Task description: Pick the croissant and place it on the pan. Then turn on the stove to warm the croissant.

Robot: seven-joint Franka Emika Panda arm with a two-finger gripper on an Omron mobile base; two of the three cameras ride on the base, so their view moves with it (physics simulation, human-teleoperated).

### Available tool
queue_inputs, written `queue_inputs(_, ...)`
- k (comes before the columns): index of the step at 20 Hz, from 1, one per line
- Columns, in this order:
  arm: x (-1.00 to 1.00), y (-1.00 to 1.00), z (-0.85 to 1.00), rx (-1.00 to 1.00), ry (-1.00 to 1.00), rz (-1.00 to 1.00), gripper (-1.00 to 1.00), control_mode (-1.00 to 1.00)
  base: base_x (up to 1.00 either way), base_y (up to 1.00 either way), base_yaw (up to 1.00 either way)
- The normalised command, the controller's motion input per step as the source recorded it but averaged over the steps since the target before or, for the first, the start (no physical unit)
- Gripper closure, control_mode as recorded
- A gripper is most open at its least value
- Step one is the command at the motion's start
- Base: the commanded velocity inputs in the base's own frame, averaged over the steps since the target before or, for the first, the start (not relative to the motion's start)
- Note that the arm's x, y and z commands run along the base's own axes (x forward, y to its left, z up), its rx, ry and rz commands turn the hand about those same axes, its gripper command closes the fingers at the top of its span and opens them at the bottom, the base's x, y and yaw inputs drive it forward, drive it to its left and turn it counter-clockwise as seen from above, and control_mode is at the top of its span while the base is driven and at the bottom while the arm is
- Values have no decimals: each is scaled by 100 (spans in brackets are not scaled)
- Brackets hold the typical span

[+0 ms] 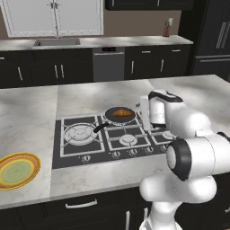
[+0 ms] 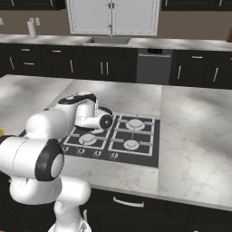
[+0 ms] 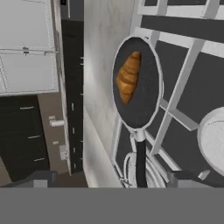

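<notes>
Looking left to right: plate (image 1: pixel 18 170) sits off left, then the stove (image 1: pixel 81 150), with the croissant (image 1: pixel 120 112) already lying in the pan (image 1: pixel 117 119). Gripper (image 3: pixel 111 177) hangs right of it, spread wide, empty. Knobs (image 1: pixel 117 154) lie nearer, so that's next I guess.

The croissant (image 1: pixel 120 112) is golden-brown with darker ridged bands, lying in a black pan (image 1: pixel 130 117). The stove (image 1: pixel 81 152) is black with grey grates and silver burners. Near the grey-veined white counter's (image 1: pixel 36 112) front-left corner, the plate (image 1: pixel 18 170) has a green centre ringed yellow and orange.
</notes>
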Motion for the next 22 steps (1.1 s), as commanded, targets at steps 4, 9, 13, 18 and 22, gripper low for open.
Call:
queue_inputs(4, -42, -20, 61, 8, 3, 0, -100, -100, 0, 0, 0)
queue_inputs(9, -58, -9, 39, -3, 0, 0, -100, -100, 0, 0, 0)
queue_inputs(13, -58, 0, 24, -14, 1, 0, -100, -100, 0, 0, 0)
queue_inputs(18, -53, 0, 17, -22, 6, 0, -100, -100, 0, 0, 0)
queue_inputs(22, -36, 0, 15, -20, 15, 0, -100, -100, 0, 0, 0)
